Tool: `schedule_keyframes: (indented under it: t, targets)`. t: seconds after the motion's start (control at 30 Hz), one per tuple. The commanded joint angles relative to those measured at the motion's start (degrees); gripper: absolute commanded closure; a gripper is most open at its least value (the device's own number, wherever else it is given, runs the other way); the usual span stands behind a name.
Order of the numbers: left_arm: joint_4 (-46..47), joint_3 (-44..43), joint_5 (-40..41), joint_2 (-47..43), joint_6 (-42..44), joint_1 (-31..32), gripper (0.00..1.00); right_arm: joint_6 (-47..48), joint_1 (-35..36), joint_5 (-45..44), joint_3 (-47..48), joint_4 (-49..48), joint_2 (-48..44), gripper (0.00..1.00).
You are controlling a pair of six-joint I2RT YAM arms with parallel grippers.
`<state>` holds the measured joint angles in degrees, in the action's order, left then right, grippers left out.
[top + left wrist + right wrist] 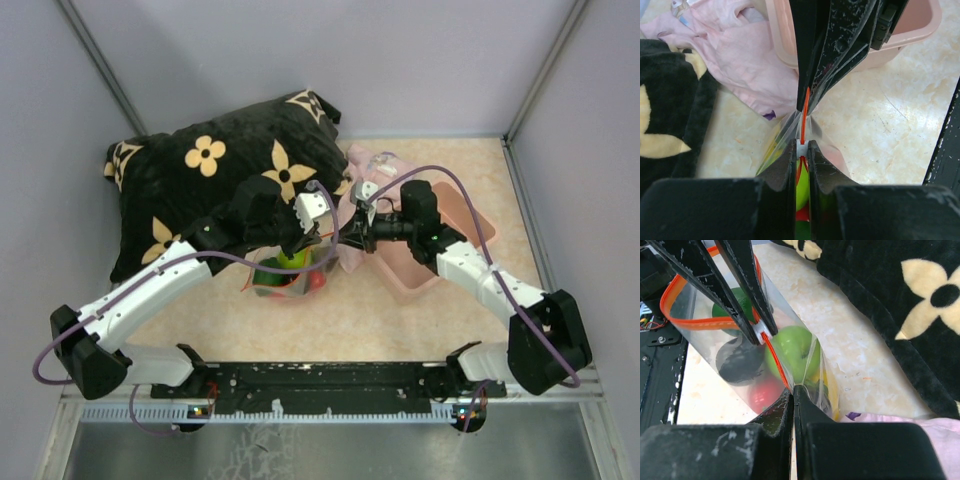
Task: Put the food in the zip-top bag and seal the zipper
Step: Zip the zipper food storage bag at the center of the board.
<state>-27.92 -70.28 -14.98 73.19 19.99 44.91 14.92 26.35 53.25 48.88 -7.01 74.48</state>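
Beige counter is seen beneath the zip-top bag, mid-frame, food already inside. Left hand and right hand are both pinched shut on the zipper; limp, slippery film is judged best held there.

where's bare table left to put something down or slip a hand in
Bare table runs along the near edge, between the zip-top bag, the pink bin and the base rail. A smaller patch sits far right behind the bin. Crowded in the middle: pillow, pink cloth and bag bunch together, left gripper and right gripper clamped on the bag.
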Motion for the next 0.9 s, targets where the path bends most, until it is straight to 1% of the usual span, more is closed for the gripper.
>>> schedule_keyframes:
  t: [0.0,0.03,0.1,0.17,0.23,0.27,0.43,0.57,0.63,0.8,0.87]
  targets:
    - [-2.0,0.5,1.0,-2.7,1.9,-0.2,1.0,2.3,-1.9,1.6,3.1,1.6,-2.3,1.0]
    - [-2.0,0.2,0.0,-2.5,1.9,-0.2,1.0,2.7,-1.9,2.7,3.4,1.8,-2.2,1.0]
    - [-2.0,-0.5,-1.6,-1.7,1.9,-0.2,1.0,3.1,-1.4,3.5,3.6,1.6,-2.3,0.81]
    - [-2.3,-1.7,-2.4,-0.7,1.8,-0.2,1.0,4.5,-0.6,3.2,3.3,1.5,-2.7,0.67]
    - [-2.5,-2.4,-3.0,0.1,1.9,-0.2,1.0,5.8,0.3,3.2,3.2,1.4,-3.1,0.6]
    - [-2.6,-2.8,-3.1,0.4,1.9,-0.2,1.0,6.2,0.6,3.2,3.2,1.4,-3.2,0.58]
    - [-2.7,-3.2,-4.6,0.9,1.9,-0.2,1.0,7.1,1.8,3.1,4.5,0.7,-2.5,0.56]
    - [-2.7,-3.3,-4.9,0.7,1.8,-0.2,1.0,8.4,2.8,3.2,6.8,1.6,-0.6,0.58]
    - [-2.7,-3.2,-5.0,0.7,1.8,-0.2,1.0,9.2,3.2,3.2,8.0,2.5,0.3,0.61]
    - [-2.7,-3.1,-5.1,0.6,1.8,-0.2,1.0,10.9,3.8,3.4,9.9,5.3,1.7,0.73]
    - [-2.7,-3.0,-5.0,0.4,1.8,-0.2,1.0,12.1,3.8,3.2,10.0,6.9,1.9,0.76]
